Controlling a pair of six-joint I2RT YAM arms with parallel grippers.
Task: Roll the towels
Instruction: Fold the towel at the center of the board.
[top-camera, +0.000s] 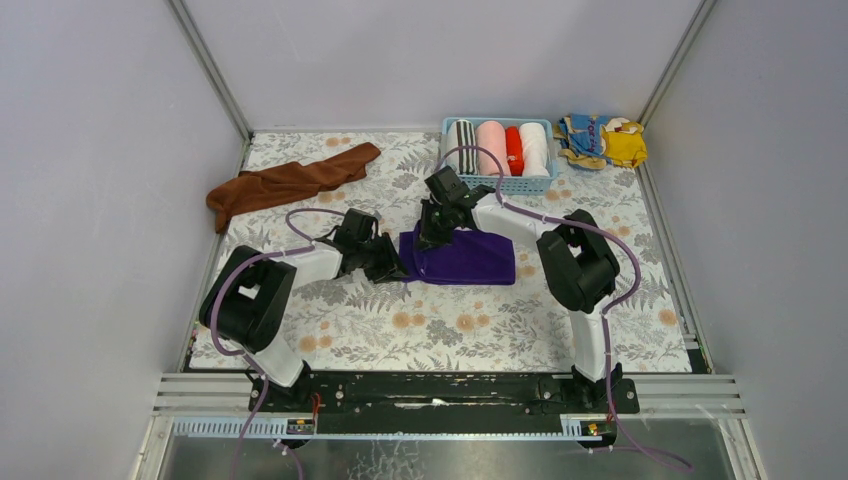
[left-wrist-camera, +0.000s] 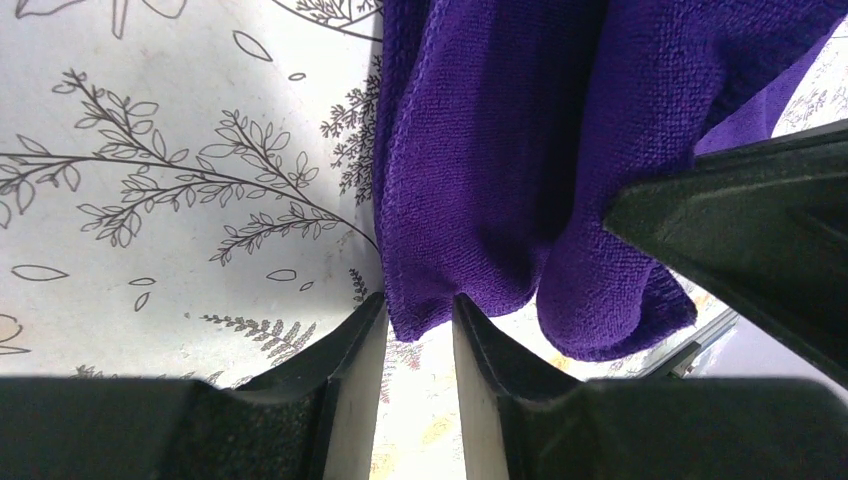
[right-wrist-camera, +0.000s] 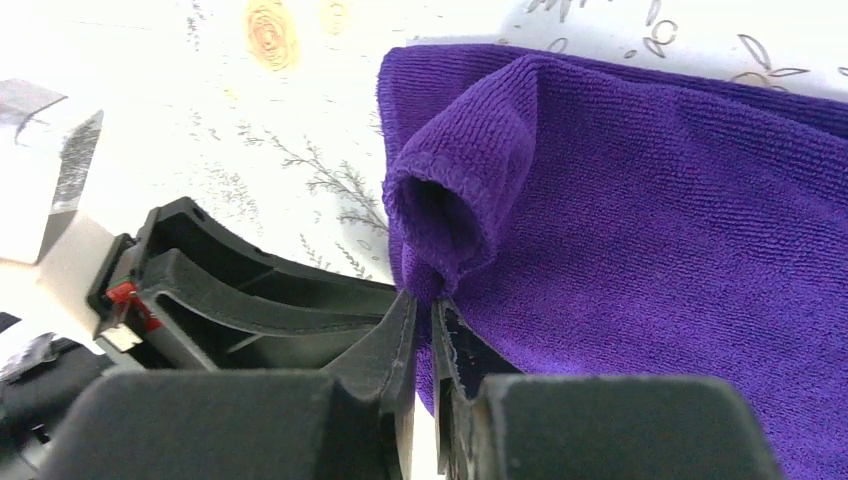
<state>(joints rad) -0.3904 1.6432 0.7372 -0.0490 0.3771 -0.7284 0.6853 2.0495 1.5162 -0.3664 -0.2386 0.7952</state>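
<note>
Brown towel (top-camera: 290, 183) lay bunched up well left of the basket (top-camera: 525, 184), nobody touching it. Left gripper (left-wrist-camera: 418, 310) was nearly closed, its tips pinching an edge of the purple towel (top-camera: 470, 258), which sat just in front of the basket. Right gripper (right-wrist-camera: 422, 300) was squeezed almost shut on a raised fold of it.

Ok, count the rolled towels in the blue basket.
4, side by side in the blue basket at the far side: striped towel on the left, then pink towel, red towel, and white towel on the right. More may be hidden underneath.
</note>
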